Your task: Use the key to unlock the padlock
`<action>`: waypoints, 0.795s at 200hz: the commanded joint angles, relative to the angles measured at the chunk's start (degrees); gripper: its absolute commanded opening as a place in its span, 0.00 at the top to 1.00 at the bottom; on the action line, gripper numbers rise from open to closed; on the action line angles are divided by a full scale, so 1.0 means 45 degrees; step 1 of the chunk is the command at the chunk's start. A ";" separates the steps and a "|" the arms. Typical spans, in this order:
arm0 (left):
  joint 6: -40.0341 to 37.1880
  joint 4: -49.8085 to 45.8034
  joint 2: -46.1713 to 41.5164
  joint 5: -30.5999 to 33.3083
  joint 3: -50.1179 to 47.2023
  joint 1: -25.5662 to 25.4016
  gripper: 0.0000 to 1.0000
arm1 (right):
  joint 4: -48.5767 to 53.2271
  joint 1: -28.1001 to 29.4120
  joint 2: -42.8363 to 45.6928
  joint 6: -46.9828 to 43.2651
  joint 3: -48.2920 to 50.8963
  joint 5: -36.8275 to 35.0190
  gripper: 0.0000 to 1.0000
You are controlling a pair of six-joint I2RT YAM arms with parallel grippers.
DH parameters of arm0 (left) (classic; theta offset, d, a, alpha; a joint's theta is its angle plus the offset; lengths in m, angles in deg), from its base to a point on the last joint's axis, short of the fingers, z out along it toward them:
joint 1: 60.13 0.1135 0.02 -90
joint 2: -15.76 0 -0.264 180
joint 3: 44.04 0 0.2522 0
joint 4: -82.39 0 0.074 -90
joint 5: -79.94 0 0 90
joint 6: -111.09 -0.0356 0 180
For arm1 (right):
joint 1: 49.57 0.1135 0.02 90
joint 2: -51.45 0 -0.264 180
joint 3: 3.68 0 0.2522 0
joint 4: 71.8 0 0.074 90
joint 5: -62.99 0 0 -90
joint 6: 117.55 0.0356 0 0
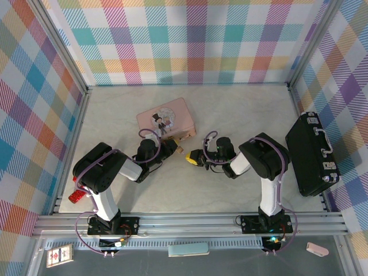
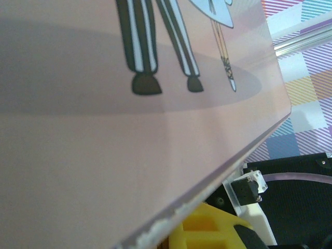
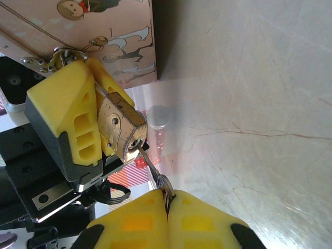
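The small brass padlock (image 3: pixel 120 126) is held off the table, with my left gripper (image 1: pixel 174 149) shut on it; its yellow fingers (image 3: pixel 67 111) clamp the shackle from both sides. The silver shackle (image 3: pixel 58 56) sits between those fingers. My right gripper (image 3: pixel 167 203) is shut on the head of the thin silvery key (image 3: pixel 155 174). The key's blade runs up and left into the keyhole on the padlock's bottom face. In the top view both grippers meet just in front of the pink tin, the right gripper (image 1: pixel 194 157) facing the left.
The pink tin (image 1: pixel 165 119) lies right behind the grippers, and its lid (image 2: pixel 129 129) sits very close to the left wrist camera. A black case (image 1: pixel 313 154) stands at the right wall. A red object (image 1: pixel 75 196) lies by the left edge.
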 commanded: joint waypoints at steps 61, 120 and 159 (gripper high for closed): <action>0.2242 0.0369 0.0454 -0.1678 -0.0082 -0.0115 0.97 | -0.1236 0.0218 -0.0438 0.0284 0.0265 0.0018 1.00; 0.2262 0.0409 0.0433 -0.1678 -0.0083 -0.0126 0.97 | -0.2419 0.0096 -0.0760 0.0811 0.0540 -0.0208 1.00; 0.2146 0.0184 0.0357 -0.1619 -0.0119 -0.0116 0.97 | -0.3012 0.0104 -0.0746 0.0863 0.0676 -0.0380 1.00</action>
